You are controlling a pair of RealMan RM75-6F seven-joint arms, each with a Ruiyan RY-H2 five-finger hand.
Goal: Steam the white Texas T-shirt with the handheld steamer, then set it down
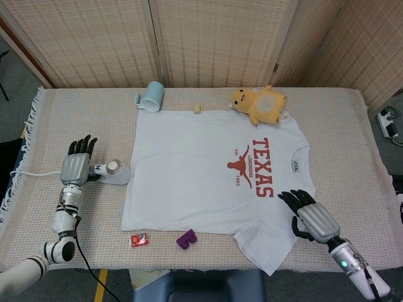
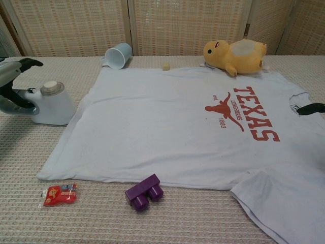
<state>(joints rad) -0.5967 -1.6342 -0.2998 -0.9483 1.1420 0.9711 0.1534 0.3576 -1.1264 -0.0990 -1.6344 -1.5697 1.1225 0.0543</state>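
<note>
The white Texas T-shirt (image 1: 201, 170) (image 2: 167, 127) lies flat in the middle of the table. Just off its left edge the white handheld steamer (image 1: 114, 171) (image 2: 52, 104) rests on the tablecloth. My left hand (image 1: 76, 165) (image 2: 14, 84) is right behind the steamer's handle with its fingers stretched out and apart, gripping nothing. My right hand (image 1: 311, 216) is spread above the shirt's near right sleeve and holds nothing. In the chest view only a dark fingertip of the right hand (image 2: 311, 108) shows at the right edge.
A yellow plush toy (image 1: 259, 104) (image 2: 234, 54) lies at the shirt's far edge. A pale blue cup (image 1: 150, 95) on its side and a small beige block (image 1: 197, 109) lie nearby. A purple block (image 1: 186, 238) and a red packet (image 1: 139, 240) lie near the front edge.
</note>
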